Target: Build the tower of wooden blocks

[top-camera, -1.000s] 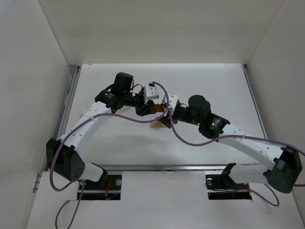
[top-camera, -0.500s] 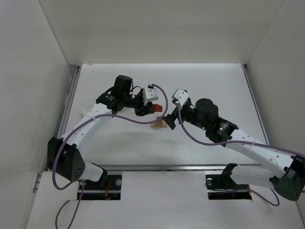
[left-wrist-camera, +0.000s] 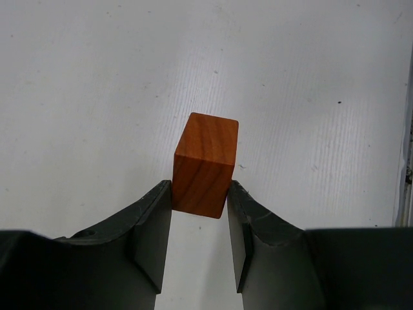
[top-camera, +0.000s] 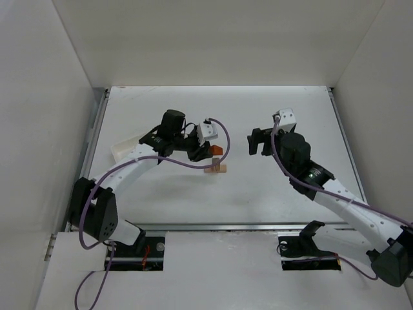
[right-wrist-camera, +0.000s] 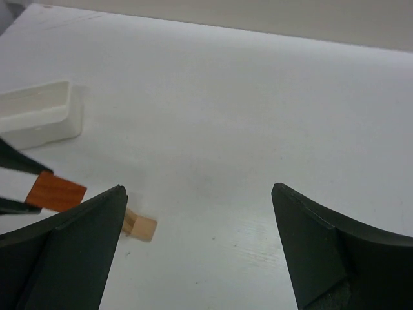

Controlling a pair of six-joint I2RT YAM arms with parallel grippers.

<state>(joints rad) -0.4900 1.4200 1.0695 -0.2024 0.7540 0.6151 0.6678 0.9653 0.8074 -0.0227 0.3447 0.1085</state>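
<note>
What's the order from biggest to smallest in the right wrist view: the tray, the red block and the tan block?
1. Tray, largest even though it is cut off at the left edge.
2. Red block.
3. Tan block. It is partly hidden, so its rank below the red block is unsure.

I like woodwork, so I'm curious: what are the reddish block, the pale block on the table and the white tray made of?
Reddish block: wood, smooth, perhaps stained; grain streaks show clearly. Pale block: probably bare light wood, though too small to see grain. White tray: likely plastic, judging by its smooth, uniform walls and rounded rim.
</note>
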